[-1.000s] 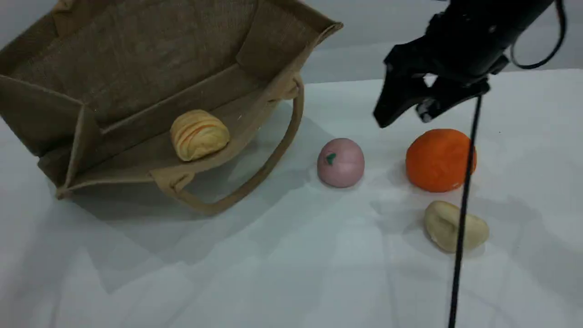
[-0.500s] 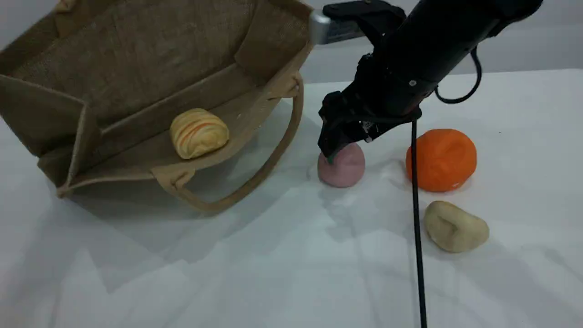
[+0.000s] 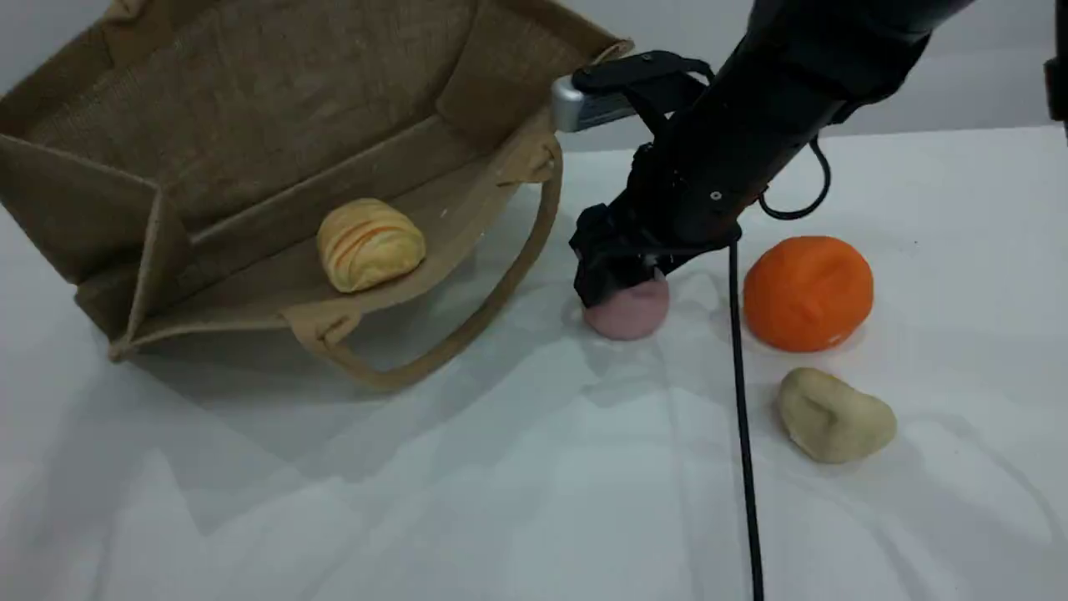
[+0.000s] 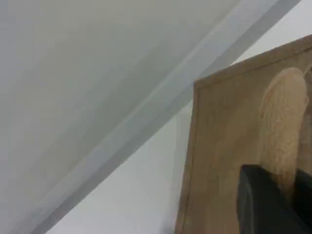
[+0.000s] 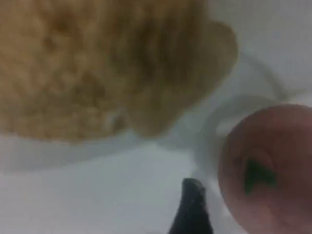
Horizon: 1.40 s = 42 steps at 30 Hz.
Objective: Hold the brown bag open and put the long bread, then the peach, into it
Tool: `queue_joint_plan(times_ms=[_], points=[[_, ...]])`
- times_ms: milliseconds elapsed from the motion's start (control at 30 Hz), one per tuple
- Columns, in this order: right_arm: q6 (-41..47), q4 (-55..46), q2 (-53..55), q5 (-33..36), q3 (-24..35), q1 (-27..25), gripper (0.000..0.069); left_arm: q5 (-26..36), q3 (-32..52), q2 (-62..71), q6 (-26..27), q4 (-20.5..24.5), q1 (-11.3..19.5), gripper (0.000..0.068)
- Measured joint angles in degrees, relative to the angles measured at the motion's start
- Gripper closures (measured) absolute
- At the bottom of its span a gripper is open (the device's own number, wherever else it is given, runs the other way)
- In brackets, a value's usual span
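1. The right gripper [image 3: 613, 284] is down over the peach [image 3: 632, 311], its jaws spread wide. In the right wrist view one dark fingertip [image 5: 192, 209] stands just beside the pink ball with a sliver of white table between them, so the jaws are not closed on it.
2. The peach rests on the table [image 3: 501, 501], its green leaf mark facing the wrist camera, near the bag's mouth but outside it.
3. The left gripper [image 4: 268, 202] is out of the scene view. In its own camera the dark tip sits against the beige padded handle [image 4: 282, 117] of the brown bag [image 3: 250, 108], the jaws clenched together on that strap.
4. The bag's upper side is held lifted, so its mouth gapes towards the camera and to the right. Its lower side lies on the table.
5. The long bread [image 3: 370, 244] lies inside the bag on the lower side, close to the front rim.
6. The bag's other handle [image 3: 507, 288] loops out flat over the table between the bag and the peach.
7. To the right of the peach, apart from it, sits an orange ball [image 3: 808, 292]. In front of that lies a plain beige lump [image 3: 834, 415].
8. A black cable [image 3: 741, 434] hangs from the right arm, crossing the view between the peach and the orange ball.
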Motion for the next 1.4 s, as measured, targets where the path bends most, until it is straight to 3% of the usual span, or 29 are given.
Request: queue_joint_plan(times_ms=[167,467,667,1067,1400], points=[[-1.41,-0.04,1.17,-1.38,-0.12,0.00,0.0255,-0.05,0.00,0.00,0.00,0.10,0.00,0.0583],[-3.09,-0.04,1.17,-3.66,-0.12,0.00,0.0543,-0.05,0.00,0.00,0.00,0.14,0.00,0.0583],[-2.79,-0.01,1.17,-3.90,-0.12,0.00,0.0672,-0.05,0.00,-0.05,0.00,0.14,0.00,0.0583],[-1.71,-0.37,-4.15,2.53,0.87,-1.99,0.0678,-0.05,0.00,-0.05,0.27,0.14,0.00,0.0583],[-1.23,-0.78,-17.42,-2.80,12.63,-2.89,0.0678,-0.05,0.00,-0.05,0.54,0.04,0.00,0.0583]])
